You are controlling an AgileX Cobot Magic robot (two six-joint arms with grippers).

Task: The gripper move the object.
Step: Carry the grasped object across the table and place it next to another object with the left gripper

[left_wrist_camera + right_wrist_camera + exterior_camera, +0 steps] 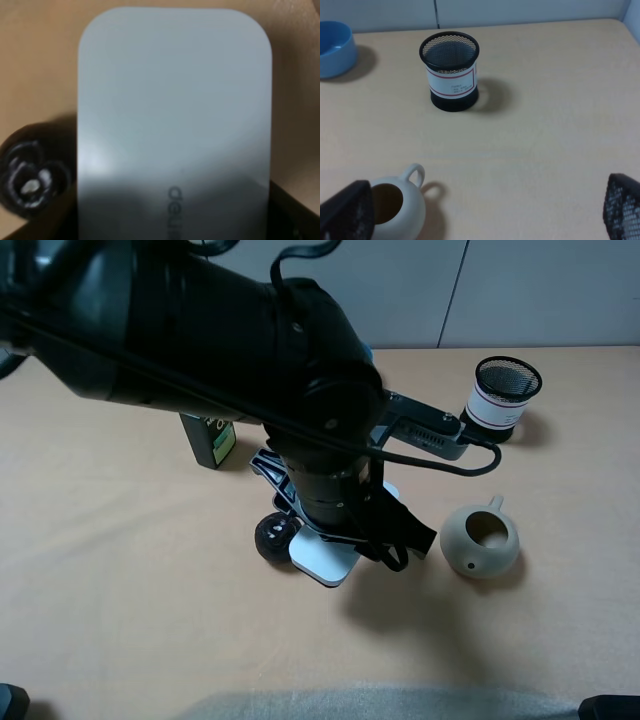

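Though grip of the left pincer (340,528) is unclear, the object (175,110) reads "del".

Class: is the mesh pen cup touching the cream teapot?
Apart. The right wrist view shows a stretch of tabletop between the mesh pen cup and the cream teapot.

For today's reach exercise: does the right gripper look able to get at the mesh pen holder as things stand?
Probably yes: the right gripper is open, bare table lies between it and the mesh pen holder, and the beige pot sits off to one side of the path.
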